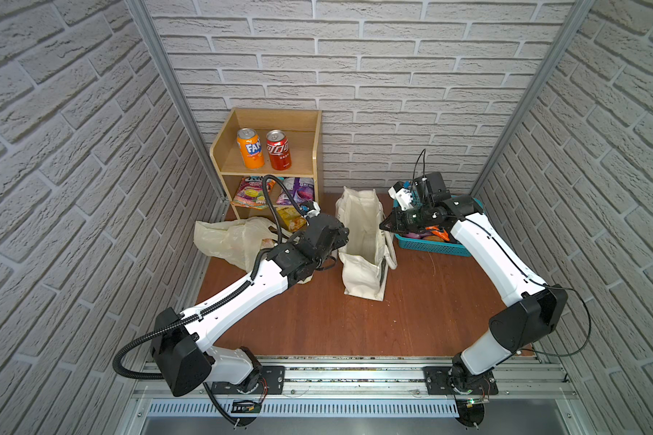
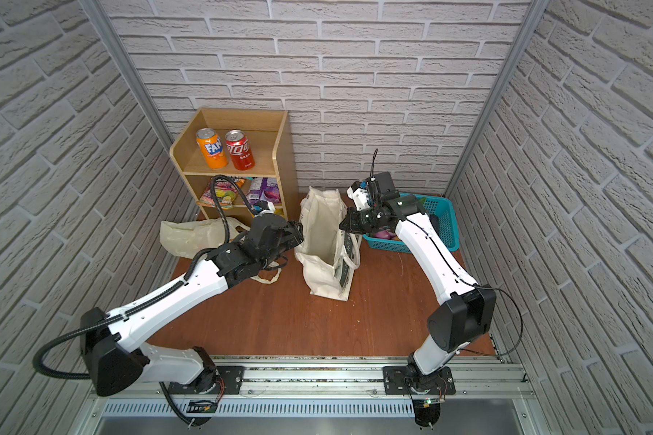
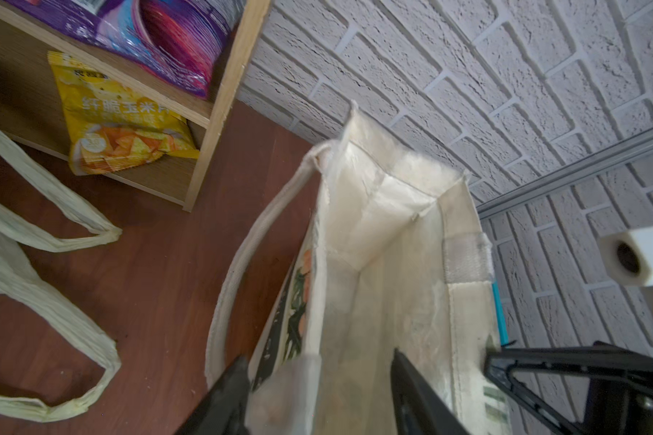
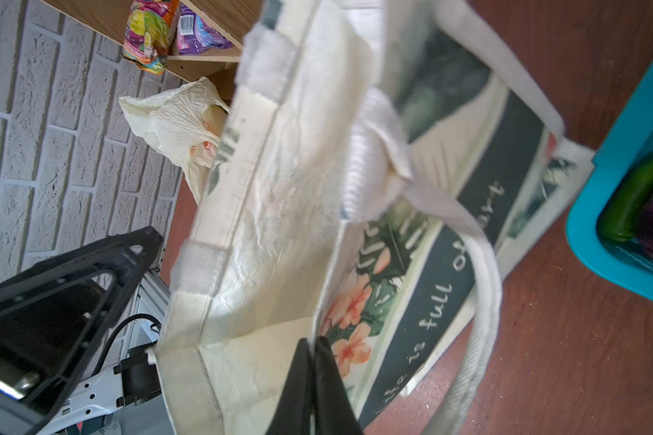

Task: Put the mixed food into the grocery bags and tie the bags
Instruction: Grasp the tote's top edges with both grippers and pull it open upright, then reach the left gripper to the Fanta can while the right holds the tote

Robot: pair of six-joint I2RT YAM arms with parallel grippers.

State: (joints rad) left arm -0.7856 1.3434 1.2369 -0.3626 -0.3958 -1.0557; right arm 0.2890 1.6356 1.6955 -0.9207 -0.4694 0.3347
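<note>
Nearest, a bare stretch of red-brown wooden tabletop (image 1: 317, 320) lies in front of the cream canvas tote (image 1: 359, 271) w/ dark green lettered band. The tote stands upright mid-table, mouth open.

L gripper (image 3: 319, 357) is at the tote's left rim. Its fingers (image 3: 229, 395) are spread wide, one outside the wall and one inside the mouth, w/ the fabric btwn them.

R gripper (image 4: 313, 346) is at the tote's right rim. Its fingers are pressed together on the rim fabric just by the flower print, so it holds the tote's edge. A white cord handle (image 4: 483, 293) hangs loose down that printed side.

Left of the tote, beyond the L arm, a thin translucent pale-yellow plastic handle bag (image 1: 227, 237) lies slumped, handle loops flat on the table.

Right of the tote, near but apart, sits a turquoise mesh plastic basket (image 1: 430, 246). The R wrist view shows a green and a purple item in it. An orange shape (image 1: 440, 233) shows under the R arm, too hidden to name.

Behind-left of the tote, a light wooden shelf unit (image 1: 302, 160) stands at the brick wall:
- Bottom level: yellow chip packet (image 3: 121, 124).
- Mid level: shiny purple snack packet (image 1: 300, 190) beside a multicolour packet (image 1: 251, 192).
- Top level: orange soda can (image 1: 249, 148) upright, just beside a red cola can (image 1: 278, 149).
</note>
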